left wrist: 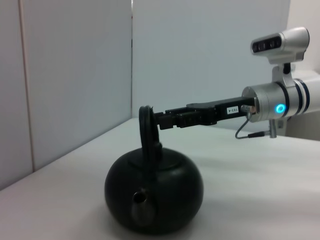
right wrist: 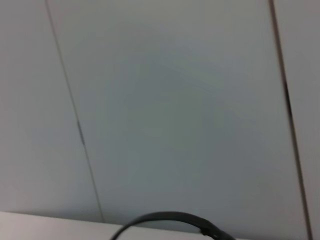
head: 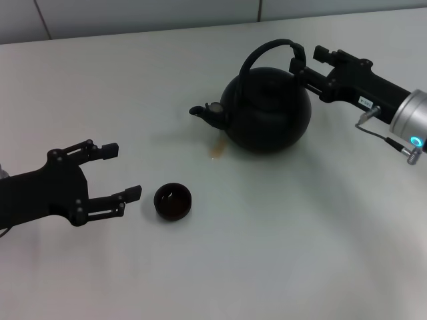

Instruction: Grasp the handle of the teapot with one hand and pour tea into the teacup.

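I am at the grasping step; my right pincer point(head: 301, 59) reaches the thicker side of the handle point(head: 267, 48), though I cannot tell whether it has closed on it; the teapot point(head: 267, 110) sits on the tabletop point(head: 280, 253). Its spout-to-back axis runs across my view, spout towards my left. The teacup point(head: 173, 201) stands apart, nearer me, beside my left pincer point(head: 121, 172), which rests wide open. Next I judge: confirm the grip, lift, carry over the cup, tip.
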Motion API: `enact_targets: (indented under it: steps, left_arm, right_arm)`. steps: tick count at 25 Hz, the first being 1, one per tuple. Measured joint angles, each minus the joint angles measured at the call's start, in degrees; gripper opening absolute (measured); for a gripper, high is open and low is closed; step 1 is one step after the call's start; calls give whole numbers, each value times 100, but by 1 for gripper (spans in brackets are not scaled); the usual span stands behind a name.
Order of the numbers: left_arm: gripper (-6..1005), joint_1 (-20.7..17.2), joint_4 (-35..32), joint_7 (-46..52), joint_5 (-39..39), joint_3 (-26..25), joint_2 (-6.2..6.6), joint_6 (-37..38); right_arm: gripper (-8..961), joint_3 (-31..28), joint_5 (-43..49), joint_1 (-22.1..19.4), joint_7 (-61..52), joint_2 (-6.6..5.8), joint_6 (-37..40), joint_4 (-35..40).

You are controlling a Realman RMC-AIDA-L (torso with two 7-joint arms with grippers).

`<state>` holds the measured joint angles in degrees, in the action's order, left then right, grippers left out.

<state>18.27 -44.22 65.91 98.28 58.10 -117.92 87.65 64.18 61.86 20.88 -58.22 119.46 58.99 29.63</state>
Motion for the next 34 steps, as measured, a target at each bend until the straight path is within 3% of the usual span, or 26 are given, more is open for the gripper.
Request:
enact_targets:
  steps: [13,22,34]
  left_arm:
    - [846,0,17,-123,-71,-212,-21,790]
    - [846,-75,23,-206,-73,-212,-27,1410]
    - [846,-266,181,-436,-72,-211,-35,1777]
  right_arm:
    - [625,-8,65,-523,433,-30,1688,117]
    - [625,-19,1304,-874,1126,-54,3444,150]
    - [625,-19,1617,-1306,1481,-48,3696,191]
